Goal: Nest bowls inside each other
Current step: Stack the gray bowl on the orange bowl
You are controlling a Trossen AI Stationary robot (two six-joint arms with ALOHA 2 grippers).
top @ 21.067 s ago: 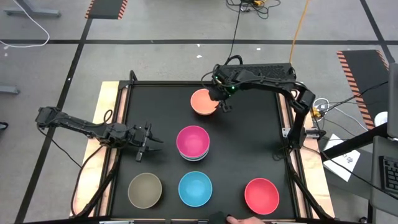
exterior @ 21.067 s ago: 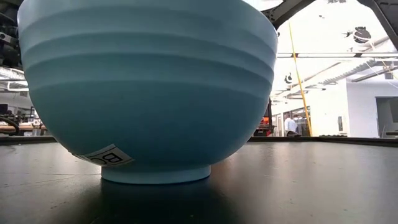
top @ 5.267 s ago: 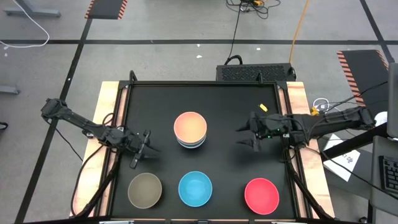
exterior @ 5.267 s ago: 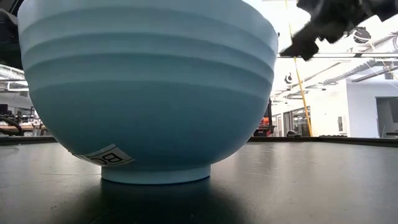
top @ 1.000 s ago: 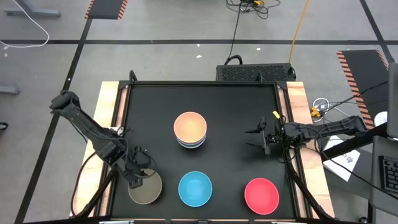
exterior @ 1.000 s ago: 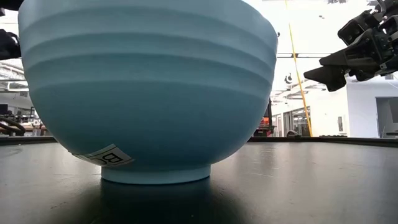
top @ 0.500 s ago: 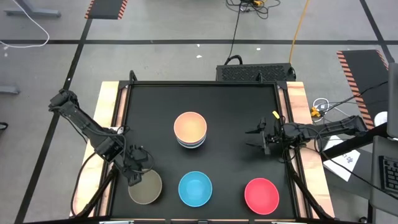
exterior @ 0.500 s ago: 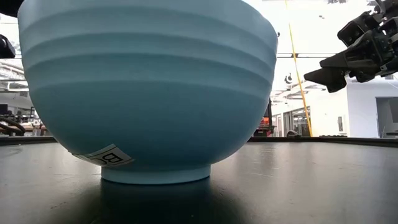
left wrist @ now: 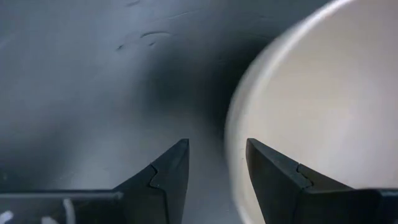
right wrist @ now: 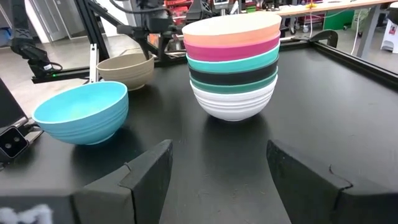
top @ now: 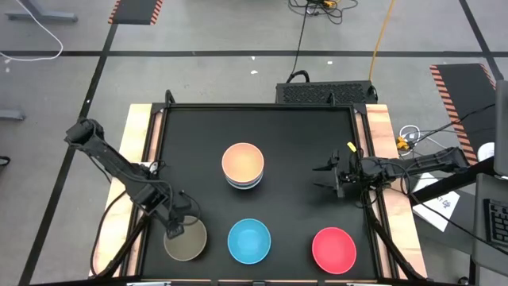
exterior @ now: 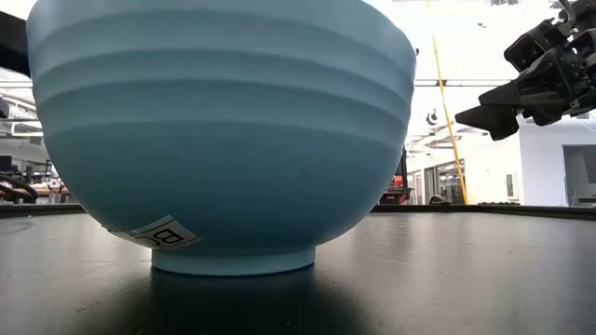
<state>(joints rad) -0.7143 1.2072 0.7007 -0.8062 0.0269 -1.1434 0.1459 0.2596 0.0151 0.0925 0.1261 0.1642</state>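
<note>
While the high view looked straight down on the black table (top: 317, 135), a stack of bowls (top: 243, 166) with a peach-orange one on top sat near the middle. Along the near edge stood three single bowls, well apart: an olive-brown bowl (top: 189, 242), a light blue bowl (top: 249, 241) and a red bowl (top: 333, 249). The left gripper (top: 175, 226) was down at the rim of the olive-brown bowl, on its side away from the table's near edge. The right gripper (top: 325, 178) hung over bare table to the right of the stack, touching nothing.

From table height, the light blue bowl (exterior: 223, 140) filled most of the low view, a small label on its lower side. The right gripper (exterior: 503, 107) showed high up at the right.

Through the left wrist view, the left gripper (left wrist: 217, 171) had its jaws a little apart, straddling the rim of the olive-brown bowl (left wrist: 323, 106); whether they pressed on it could not be told.

Through the right wrist view, the right gripper (right wrist: 217, 168) had its jaws wide apart and empty. Beyond them the stack (right wrist: 233, 65) rose from a white bowl at the bottom through dark green, black, teal and magenta to peach-orange, with the light blue bowl (right wrist: 81, 112) and olive-brown bowl (right wrist: 126, 70) nearby.
</note>
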